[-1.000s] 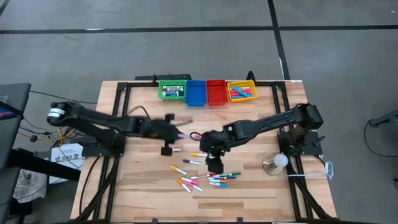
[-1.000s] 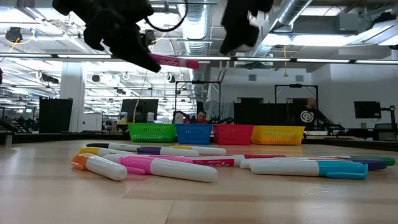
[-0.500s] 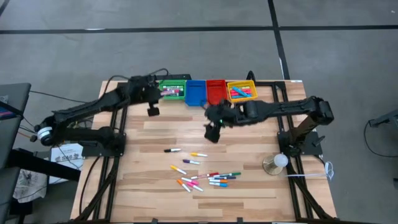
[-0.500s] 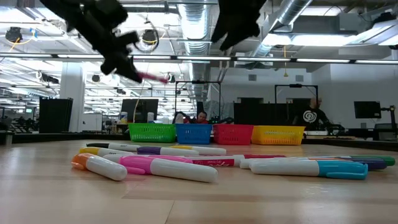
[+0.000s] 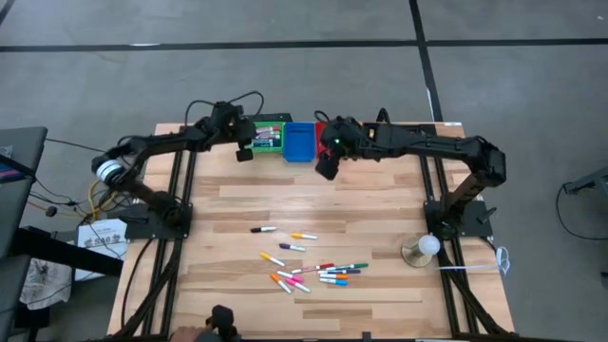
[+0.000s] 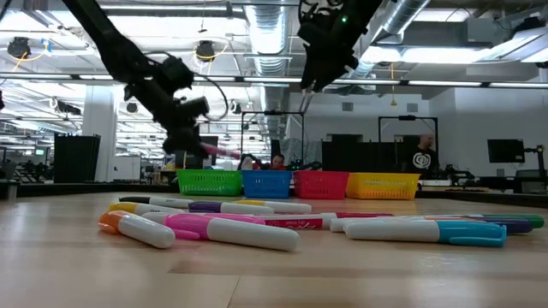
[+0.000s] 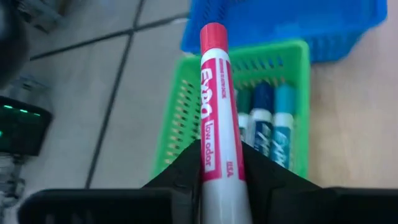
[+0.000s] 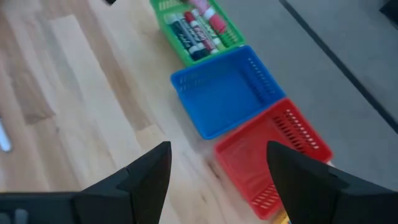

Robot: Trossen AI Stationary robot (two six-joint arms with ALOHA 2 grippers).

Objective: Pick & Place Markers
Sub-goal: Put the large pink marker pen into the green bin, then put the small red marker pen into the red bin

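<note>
A pink marker is held tight between the two fingers of the left gripper. The left gripper is seen at the back of the table, just over the near edge of the green bin. In the left wrist view the pink cap of the marker is pointed out over the green bin, and a few markers with green and blue caps are seen lying inside it. In the low view the pink marker is seen poking out from the left gripper, above the green bin.

The right gripper is held over the back of the table, near the blue bin and the red bin. Its fingers are spread apart and nothing is held between them. In the right wrist view the blue bin and the red bin are seen past the open fingers, and both look bare inside. The green bin with markers in it is seen farther off.

A yellow bin is set at the end of the row, and pink, orange and blue markers are seen in it.

The other markers are left lying loose on the front part of the table, well apart from the bins. In the low view these markers are seen up close, in pink, orange, purple, white and blue. A person is seen far off in the room behind the table
</note>
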